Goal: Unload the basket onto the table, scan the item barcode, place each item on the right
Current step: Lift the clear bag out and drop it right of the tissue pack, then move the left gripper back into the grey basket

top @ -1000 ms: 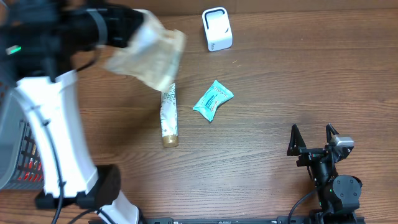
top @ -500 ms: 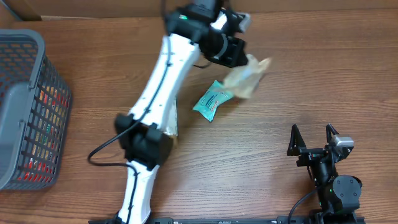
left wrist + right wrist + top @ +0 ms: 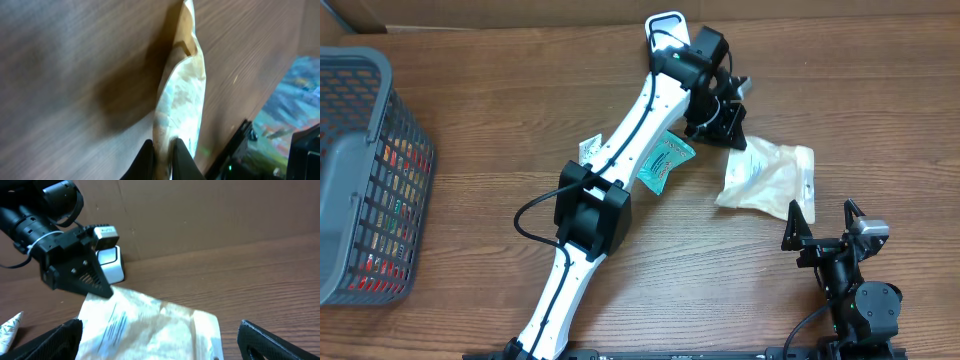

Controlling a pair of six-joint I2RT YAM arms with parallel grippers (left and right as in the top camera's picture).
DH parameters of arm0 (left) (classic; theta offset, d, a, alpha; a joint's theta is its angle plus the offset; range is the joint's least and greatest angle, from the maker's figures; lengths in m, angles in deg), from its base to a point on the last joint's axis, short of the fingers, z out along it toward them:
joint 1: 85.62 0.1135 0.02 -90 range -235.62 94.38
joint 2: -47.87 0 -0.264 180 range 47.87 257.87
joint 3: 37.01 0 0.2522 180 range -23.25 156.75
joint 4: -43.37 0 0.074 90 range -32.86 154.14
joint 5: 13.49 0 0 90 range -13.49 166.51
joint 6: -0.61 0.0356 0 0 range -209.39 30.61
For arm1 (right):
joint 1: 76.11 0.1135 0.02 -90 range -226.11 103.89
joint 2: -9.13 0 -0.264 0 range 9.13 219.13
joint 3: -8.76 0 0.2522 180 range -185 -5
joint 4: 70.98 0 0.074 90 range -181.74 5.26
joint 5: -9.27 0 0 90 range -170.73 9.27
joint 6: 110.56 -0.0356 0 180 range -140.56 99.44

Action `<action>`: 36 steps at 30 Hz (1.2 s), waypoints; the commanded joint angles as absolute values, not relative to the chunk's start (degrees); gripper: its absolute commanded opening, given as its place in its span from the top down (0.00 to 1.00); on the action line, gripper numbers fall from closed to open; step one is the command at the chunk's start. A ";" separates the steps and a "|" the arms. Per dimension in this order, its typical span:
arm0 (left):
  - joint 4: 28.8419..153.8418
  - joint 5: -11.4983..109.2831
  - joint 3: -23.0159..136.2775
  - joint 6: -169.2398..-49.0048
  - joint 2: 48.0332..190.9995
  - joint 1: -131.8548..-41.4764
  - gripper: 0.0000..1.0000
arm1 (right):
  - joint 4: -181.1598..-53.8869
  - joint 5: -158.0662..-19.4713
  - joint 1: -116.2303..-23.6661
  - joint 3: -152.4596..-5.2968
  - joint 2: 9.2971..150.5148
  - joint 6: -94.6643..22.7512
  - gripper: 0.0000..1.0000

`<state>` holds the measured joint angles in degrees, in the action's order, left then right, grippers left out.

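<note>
The item is a beige plastic pouch, held low over the table just right of centre. My left gripper is shut on its upper left edge, and in the left wrist view both black fingers pinch the pouch edge-on. The white scanner stands at the back, partly behind the left arm. The right wrist view shows the pouch with dark printed lines facing me, and the scanner behind it. My right gripper stands open with nothing in it, just short of the pouch.
A teal packet lies beside the left arm, and the white end of a tube sticks out from under it. A dark mesh basket with goods stands at the left edge. A cardboard wall closes the back.
My left arm has swung from the far left by the basket across to the right with the pouch, lowering it in front of the right gripper. The right arm has not moved.
</note>
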<state>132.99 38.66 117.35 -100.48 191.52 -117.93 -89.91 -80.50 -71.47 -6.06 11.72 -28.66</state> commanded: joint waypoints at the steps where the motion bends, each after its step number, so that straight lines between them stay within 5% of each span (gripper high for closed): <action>1: 135.57 42.71 117.98 -101.18 190.69 -118.28 0.96 | -89.54 -80.34 -71.25 -5.45 11.64 -28.44 0.00; 3: 138.06 46.29 117.98 -101.13 190.69 -118.28 0.91 | -89.51 -80.34 -71.25 -5.45 11.64 -28.44 0.00; 6: 140.99 50.93 117.98 -101.16 190.69 -117.87 0.52 | -89.51 -80.34 -71.25 -5.45 11.64 -28.44 0.00; 9: 142.67 53.68 118.03 -101.16 190.67 -116.99 0.36 | -89.51 -80.34 -71.25 -5.45 11.64 -28.44 0.00; 25: 145.19 65.15 125.98 -101.02 168.97 -102.50 0.27 | -89.51 -80.34 -71.25 -5.45 11.64 -28.44 0.00; 29: 146.30 68.41 125.98 -101.02 160.84 -92.88 0.15 | -89.54 -80.34 -71.25 -5.45 11.64 -28.44 0.00; 36: 153.82 69.22 125.98 -101.64 153.34 -65.54 0.14 | -89.54 -80.34 -71.25 -5.45 11.64 -28.44 0.00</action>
<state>151.50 67.75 126.16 -101.29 153.80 -75.09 -89.89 -80.50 -71.47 -6.06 11.72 -28.66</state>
